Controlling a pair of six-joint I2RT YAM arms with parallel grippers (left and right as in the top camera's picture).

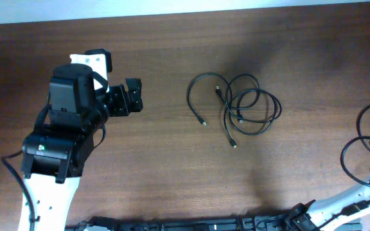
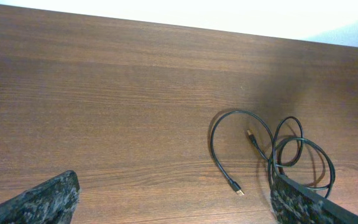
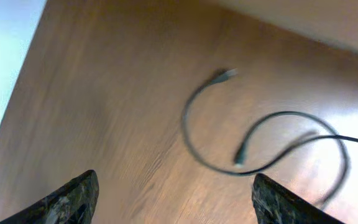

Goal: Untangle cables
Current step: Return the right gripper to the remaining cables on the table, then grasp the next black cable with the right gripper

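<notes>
The cables [image 1: 236, 106] lie as a small tangle of thin black loops with metal-tipped plug ends at the table's middle. They also show in the left wrist view [image 2: 272, 155], ahead and to the right of the jaws. My left gripper [image 1: 135, 96] [image 2: 174, 190] is open and empty, left of the tangle and pointing toward the table's far edge. More thin black loops [image 1: 343, 155] lie at the right edge. The blurred right wrist view shows a cable [image 3: 184, 124] with plug ends ahead of my open, empty right gripper [image 3: 176, 183].
The brown wooden table [image 1: 172, 167] carries only the cables. The left arm's body [image 1: 66, 122] fills the left side. The right arm [image 1: 358, 192] comes in at the bottom right corner. The table's far edge shows in the left wrist view [image 2: 166, 22].
</notes>
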